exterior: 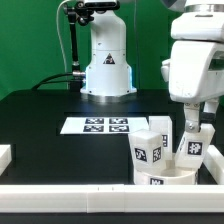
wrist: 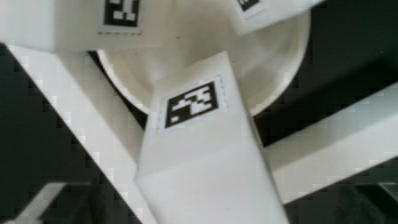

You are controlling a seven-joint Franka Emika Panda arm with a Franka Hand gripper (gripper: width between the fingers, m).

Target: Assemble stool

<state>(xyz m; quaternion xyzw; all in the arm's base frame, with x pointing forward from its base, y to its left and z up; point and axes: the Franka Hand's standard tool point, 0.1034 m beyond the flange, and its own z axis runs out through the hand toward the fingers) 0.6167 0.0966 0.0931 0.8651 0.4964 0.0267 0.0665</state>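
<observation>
Looking at the exterior view, you saw the thick round white plastic seat disc (exterior: 165, 175) lying flat on the black bench (exterior: 40, 120), near the front edge and toward that view's right. Three short white plastic leg blocks with black-and-white square tags stood upright on it: one leg block (exterior: 148, 152) on that view's left, a taller one behind it, and one leg block (exterior: 192, 148) on its right. It seems they were placed so because the legs must go into the underside of the seat.

The white two-finger pincer (exterior: 190, 122) hung directly over the right leg block, with its jaws spread wide and one finger on each side of the block's top. I judge that it gripped nothing at that moment. In the wrist view a tagged leg (wrist: 196, 110) lay across the round seat (wrist: 267, 70).

Behind the stool, the flat white marker board (exterior: 96, 125) lay on the bench, well apart. A low white wall (exterior: 60, 192) ran along the front edge, close to the seat. The neighbouring legs stood near, so you had little room there.
</observation>
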